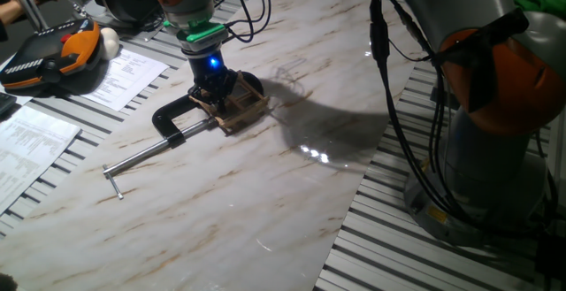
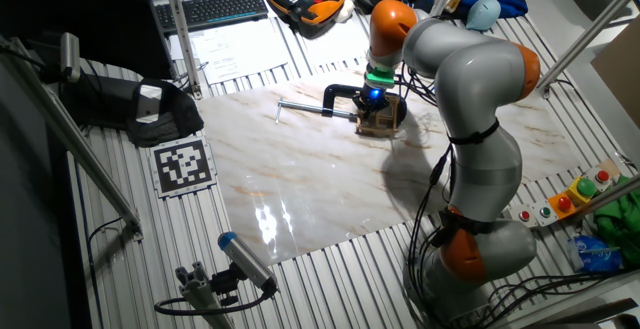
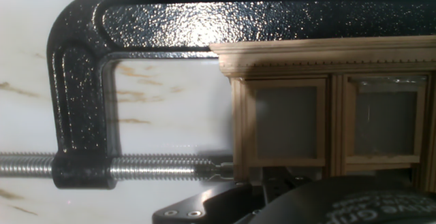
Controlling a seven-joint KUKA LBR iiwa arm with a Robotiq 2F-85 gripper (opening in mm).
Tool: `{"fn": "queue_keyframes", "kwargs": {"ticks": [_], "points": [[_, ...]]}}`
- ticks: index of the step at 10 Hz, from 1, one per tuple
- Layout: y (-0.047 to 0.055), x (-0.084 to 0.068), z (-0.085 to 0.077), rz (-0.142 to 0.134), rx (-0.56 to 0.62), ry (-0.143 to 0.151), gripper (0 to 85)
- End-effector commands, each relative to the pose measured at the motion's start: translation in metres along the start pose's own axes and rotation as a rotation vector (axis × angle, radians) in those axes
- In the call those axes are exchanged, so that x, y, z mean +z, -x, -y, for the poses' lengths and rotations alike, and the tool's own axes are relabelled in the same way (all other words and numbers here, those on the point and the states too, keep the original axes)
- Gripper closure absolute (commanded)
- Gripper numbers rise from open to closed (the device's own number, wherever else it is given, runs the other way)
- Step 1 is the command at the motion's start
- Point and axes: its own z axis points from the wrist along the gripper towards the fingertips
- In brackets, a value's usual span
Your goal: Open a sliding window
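The sliding window [image 1: 237,107] is a small tan wooden frame with panes, lying on the marble board and held by a black C-clamp [image 1: 174,118]. My gripper [image 1: 218,90] points down onto the window's far side, its fingertips lost against the frame. From the other side, the gripper [image 2: 374,107] sits right over the window [image 2: 380,121]. The hand view shows the window [image 3: 327,115] close up with two panes, the clamp's arc [image 3: 170,16] around its left end, and its screw [image 3: 157,167] pressing the frame. The fingers are shut.
The clamp's steel rod [image 1: 141,158] sticks out to the left. An orange-black pendant [image 1: 53,52] and papers [image 1: 124,74] lie beyond the board. A keyboard [image 2: 225,7], a marker tag [image 2: 182,162] and a button box [image 2: 570,194] ring the board. The arm's base [image 2: 480,254] stands at the near edge.
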Motion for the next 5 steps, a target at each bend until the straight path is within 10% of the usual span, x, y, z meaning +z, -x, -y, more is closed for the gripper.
{"fn": "queue_keyframes", "kwargs": {"ticks": [1,5], "points": [[0.0000,-0.0001,-0.0001,0.000,-0.001,0.000,85.0],[0.0002,0.0003,0.0002,0.003,-0.001,-0.003,85.0]]}}
